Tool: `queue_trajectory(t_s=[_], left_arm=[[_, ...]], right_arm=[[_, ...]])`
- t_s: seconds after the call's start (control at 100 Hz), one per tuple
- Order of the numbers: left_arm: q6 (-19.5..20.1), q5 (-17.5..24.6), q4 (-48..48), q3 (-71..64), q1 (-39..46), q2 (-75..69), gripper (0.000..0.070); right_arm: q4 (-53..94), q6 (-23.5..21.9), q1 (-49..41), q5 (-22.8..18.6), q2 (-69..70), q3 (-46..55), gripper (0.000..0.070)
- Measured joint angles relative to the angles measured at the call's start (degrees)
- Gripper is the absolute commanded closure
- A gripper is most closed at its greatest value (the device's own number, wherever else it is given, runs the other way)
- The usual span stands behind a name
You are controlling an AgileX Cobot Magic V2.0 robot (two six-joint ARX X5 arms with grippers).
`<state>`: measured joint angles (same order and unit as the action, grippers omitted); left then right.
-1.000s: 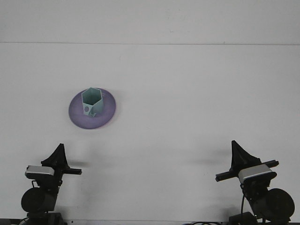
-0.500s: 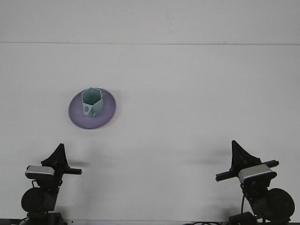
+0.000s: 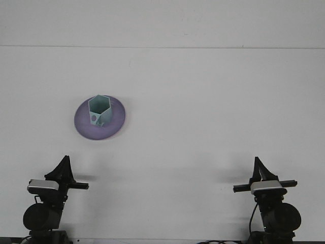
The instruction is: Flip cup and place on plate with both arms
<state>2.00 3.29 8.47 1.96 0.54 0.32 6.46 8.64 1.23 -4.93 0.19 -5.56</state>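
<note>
Cup (image 3: pixel 99 110) stands upright on plate (image 3: pixel 100 118), well ahead of left gripper (image 3: pixel 64 163); right gripper (image 3: pixel 259 165) sits far off. Finger states: both closed. Task looks done; keep both 2 arms clear.

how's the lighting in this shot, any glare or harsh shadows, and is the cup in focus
Front view: even, diffuse light, no glare on the white table; only faint soft shadows beside each arm. The cup on the plate is small but reasonably sharp.

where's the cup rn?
Front view: the teal hexagonal cup stands upright on the purple plate, left of table centre, well ahead of the left end effector.
</note>
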Motion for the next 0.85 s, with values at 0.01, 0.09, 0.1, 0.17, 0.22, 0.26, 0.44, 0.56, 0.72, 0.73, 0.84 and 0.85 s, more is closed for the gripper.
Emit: queue_trajectory(t_s=[0.01, 0.09, 0.1, 0.17, 0.22, 0.26, 0.44, 0.56, 0.72, 0.73, 0.84, 0.85], left_arm=[[0.0, 0.0, 0.0, 0.0, 0.0, 0.0, 0.0685], [0.0, 0.0, 0.0, 0.0, 0.0, 0.0, 0.0685], [0.0, 0.0, 0.0, 0.0, 0.0, 0.0, 0.0685], [0.0, 0.0, 0.1, 0.0, 0.0, 0.0, 0.0685], [0.0, 0.0, -0.1, 0.0, 0.0, 0.0, 0.0685], [0.0, 0.0, -0.1, 0.0, 0.0, 0.0, 0.0685], [0.0, 0.0, 0.0, 0.0, 0.0, 0.0, 0.0685], [0.0, 0.0, 0.0, 0.0, 0.0, 0.0, 0.0685], [0.0, 0.0, 0.0, 0.0, 0.0, 0.0, 0.0685], [0.0, 0.0, 0.0, 0.0, 0.0, 0.0, 0.0685], [0.0, 0.0, 0.0, 0.0, 0.0, 0.0, 0.0685], [0.0, 0.0, 0.0, 0.0, 0.0, 0.0, 0.0685]], right_arm=[[-0.2, 0.0, 0.0, 0.0, -0.2, 0.5, 0.0700], [-2.4, 0.1, 0.0, 0.6, 0.0, 3.2, 0.0700], [-2.6, 0.1, 0.0, 0.6, 0.0, 3.5, 0.0700], [-3.6, 0.2, 0.0, 0.4, 0.0, 4.7, 0.0700], [-5.2, 0.2, -0.1, 0.4, 0.0, 4.7, 0.0700], [-5.9, 0.2, -0.1, 0.4, -0.2, 4.7, 0.0700], [-5.9, 0.1, -0.1, 0.4, -0.2, 4.7, 0.0700], [-6.0, 0.1, -0.1, 0.4, -0.2, 4.7, 0.0700], [-6.0, 0.1, -0.1, 0.4, -0.2, 4.7, 0.0700], [-6.0, 0.1, -0.1, 0.4, -0.2, 4.7, 0.0700], [-6.0, 0.1, -0.1, 0.4, -0.2, 4.7, 0.0700], [-6.0, 0.1, -0.1, 0.4, -0.2, 4.7, 0.0700]])
